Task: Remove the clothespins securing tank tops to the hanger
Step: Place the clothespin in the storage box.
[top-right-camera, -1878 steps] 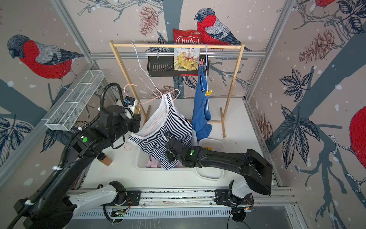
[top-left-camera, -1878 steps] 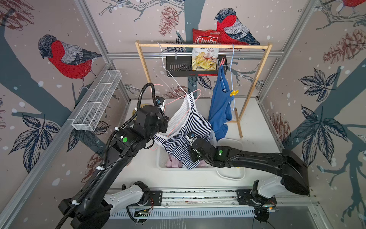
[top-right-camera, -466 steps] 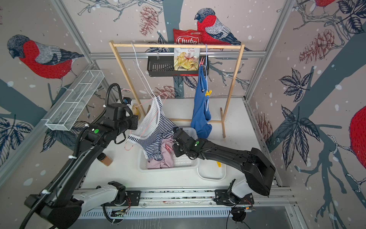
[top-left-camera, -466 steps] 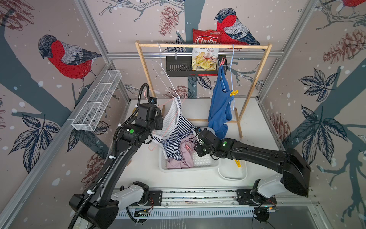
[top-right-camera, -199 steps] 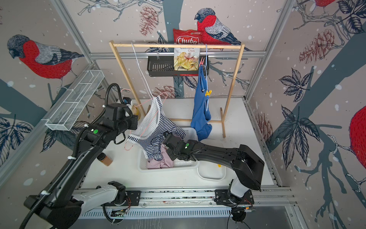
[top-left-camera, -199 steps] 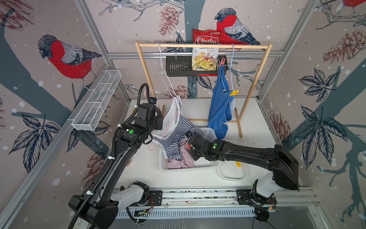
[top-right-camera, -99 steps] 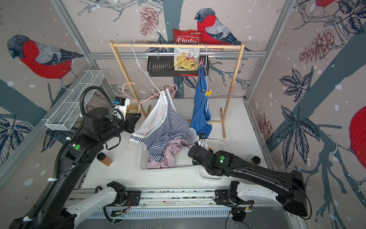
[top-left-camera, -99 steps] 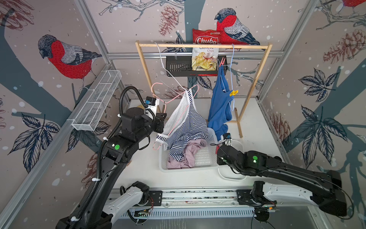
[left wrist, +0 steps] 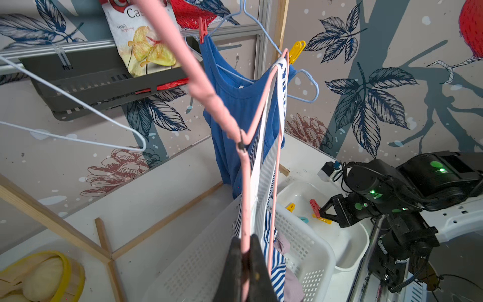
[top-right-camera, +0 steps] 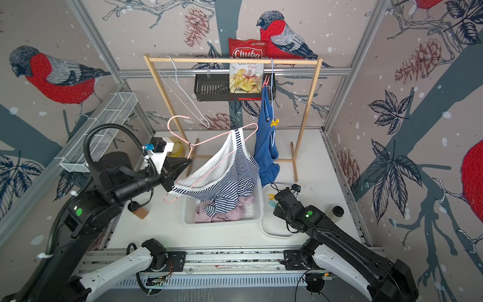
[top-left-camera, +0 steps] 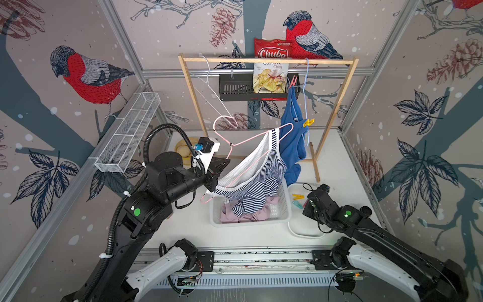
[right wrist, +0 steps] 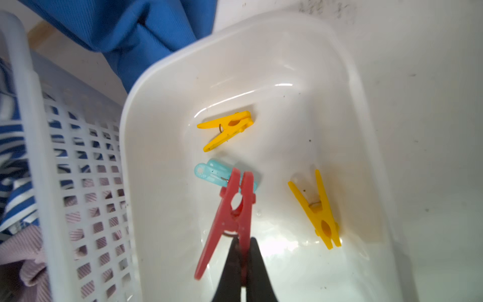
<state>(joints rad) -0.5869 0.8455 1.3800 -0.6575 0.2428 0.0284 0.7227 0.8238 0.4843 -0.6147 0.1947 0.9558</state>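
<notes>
Tub [right wrist: 287, 117] holds three clothespins [right wrist: 226, 129]; right gripper [right wrist: 241, 243] clamps one red clothespin [right wrist: 235, 209], left gripper [left wrist: 245, 240] one pink hanger [left wrist: 245, 183].

A red clothespin [right wrist: 231, 211] hangs pinched by one leg in the right claw [right wrist: 241, 244] over the white tub [right wrist: 125, 125]. On the tub floor lie a teal clothespin [right wrist: 209, 172] and two yellow ones, the near yellow clothespin [right wrist: 317, 211] and the far yellow clothespin [right wrist: 224, 130]. The blue tank top [top-left-camera: 291, 141] hangs pegged by a second red clothespin [top-left-camera: 293, 81] and a third yellow clothespin [top-left-camera: 308, 122]. The striped tank top [top-left-camera: 257, 170] droops off the pink hanger [left wrist: 206, 96] into the basket [top-left-camera: 251, 222], over the crumpled mauve tank top [top-left-camera: 257, 215].
</notes>
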